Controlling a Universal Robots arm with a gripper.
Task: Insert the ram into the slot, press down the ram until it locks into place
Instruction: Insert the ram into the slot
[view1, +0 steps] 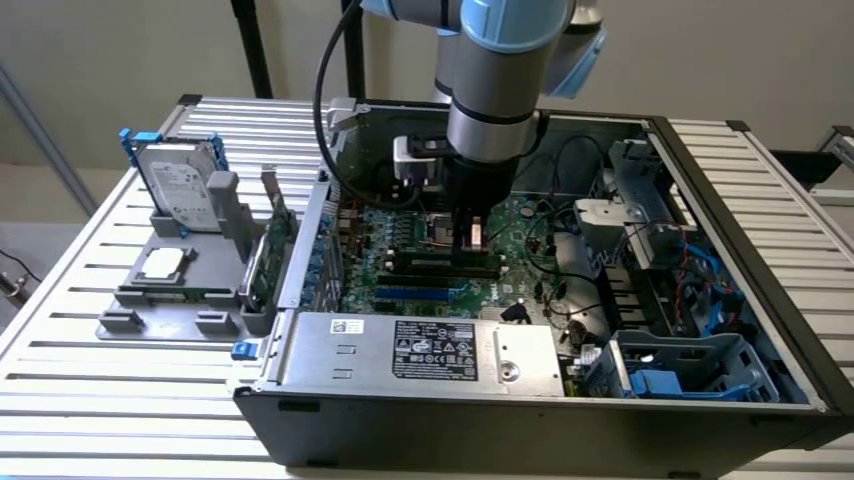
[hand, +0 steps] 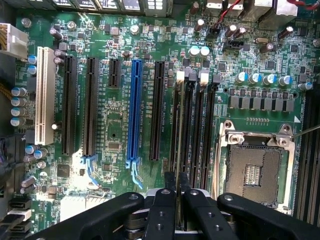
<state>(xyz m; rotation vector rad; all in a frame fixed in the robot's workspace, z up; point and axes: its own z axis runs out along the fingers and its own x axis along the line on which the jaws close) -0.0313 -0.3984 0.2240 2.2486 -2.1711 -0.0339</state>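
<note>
**Gripper state.** The gripper (hand: 177, 182) stands narrow, its two fingertips (hand: 170, 181) close together on a thin strip seen edge-on. This strip is judged to be the ram (hand: 176, 162). The narrow grip suits a board this thin, because holding it by its flat faces keeps it upright with its contact edge pointing down at the motherboard (hand: 115, 130).

**Arm posture.** In the exterior view the arm comes straight down into the open computer case (view1: 747, 200). The gripper (view1: 470, 245) is close over the board. A vertical approach is the likely reason, since the socket accepts a stick only from directly above.

**Position of the ram.** The ram sits between the fingers and lines up lengthwise with the slot (hand: 181, 100), the outermost of four parallel black sockets. Its white end clip (hand: 180, 76) appears tilted outward, which suggests the ram is not locked. Whether the lower edge has entered the slot cannot be told.

**Surroundings, exterior view.**
- The blue slot (view1: 414, 293) lies at 7 o'clock from the gripper.
- The power supply (view1: 414, 350) lies at 6 o'clock.
- The hard drive (view1: 180, 185) lies at 9 o'clock, well apart.
</note>
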